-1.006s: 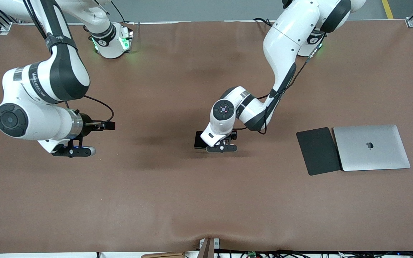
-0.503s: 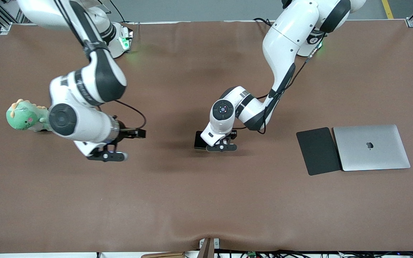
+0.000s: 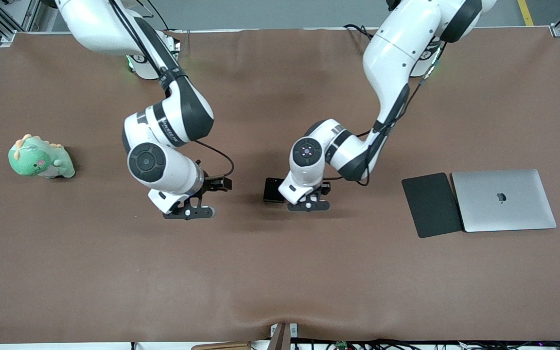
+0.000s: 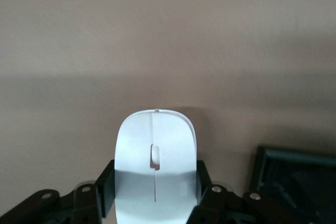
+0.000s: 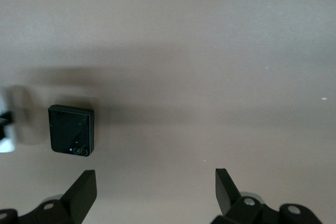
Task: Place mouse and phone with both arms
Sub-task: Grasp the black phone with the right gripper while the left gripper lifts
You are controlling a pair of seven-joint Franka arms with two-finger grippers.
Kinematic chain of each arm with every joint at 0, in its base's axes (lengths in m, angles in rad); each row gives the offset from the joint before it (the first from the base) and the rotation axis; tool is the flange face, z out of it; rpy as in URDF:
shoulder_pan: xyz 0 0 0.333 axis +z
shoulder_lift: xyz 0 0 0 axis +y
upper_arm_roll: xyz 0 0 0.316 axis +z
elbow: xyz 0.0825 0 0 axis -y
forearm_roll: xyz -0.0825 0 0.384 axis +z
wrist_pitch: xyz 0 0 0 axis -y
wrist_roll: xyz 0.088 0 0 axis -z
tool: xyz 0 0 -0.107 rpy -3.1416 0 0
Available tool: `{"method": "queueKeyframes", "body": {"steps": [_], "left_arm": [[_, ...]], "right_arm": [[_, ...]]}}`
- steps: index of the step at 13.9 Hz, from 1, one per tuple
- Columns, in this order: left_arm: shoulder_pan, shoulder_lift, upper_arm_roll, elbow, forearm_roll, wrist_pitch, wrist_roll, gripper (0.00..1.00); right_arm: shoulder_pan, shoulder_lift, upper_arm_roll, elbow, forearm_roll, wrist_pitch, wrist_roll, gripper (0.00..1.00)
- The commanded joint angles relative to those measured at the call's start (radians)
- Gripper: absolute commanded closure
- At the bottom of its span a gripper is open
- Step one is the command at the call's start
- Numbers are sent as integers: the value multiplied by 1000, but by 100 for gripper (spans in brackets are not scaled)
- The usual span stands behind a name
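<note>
My left gripper [image 3: 309, 205] is shut on the white mouse [image 4: 156, 140], low over the table's middle; its fingers [image 4: 105, 184] press the mouse's two sides. The hand hides the mouse in the front view. The black phone [image 3: 274, 189] lies flat on the brown table beside the left gripper, toward the right arm's end. Its corner shows in the left wrist view [image 4: 296, 182], and it shows whole in the right wrist view [image 5: 71, 129]. My right gripper [image 3: 188, 212] is open and empty [image 5: 155, 187], over bare table a short way from the phone.
A green plush dinosaur [image 3: 39, 158] sits near the right arm's end of the table. A dark grey mat [image 3: 430, 204] and a closed silver laptop [image 3: 503, 199] lie side by side toward the left arm's end.
My right arm has swung from the table's end toward the middle, uncovering the plush dinosaur. My left gripper has shifted slightly away from the phone with the mouse in it.
</note>
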Motion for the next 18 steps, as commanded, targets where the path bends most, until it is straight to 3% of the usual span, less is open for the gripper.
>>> {"method": "queueKeyframes", "body": {"steps": [1, 6, 10, 15, 18], "left_arm": [[66, -91, -6, -16, 27, -46, -19, 66], [200, -186, -9, -50, 27, -61, 6, 65], [320, -280, -10, -169, 27, -63, 159, 64], [421, -285, -12, -226, 28, -52, 251, 64], [494, -286, -10, -296, 44, 18, 317, 64]], "right_arm": [[33, -4, -10, -86, -6, 120, 12, 0], [192, 119, -12, -79, -60, 275, 165, 0], [246, 229, -12, 28, -66, 314, 245, 0], [289, 300, -16, 111, -137, 310, 367, 0], [310, 340, -16, 142, -178, 316, 423, 0]]}}
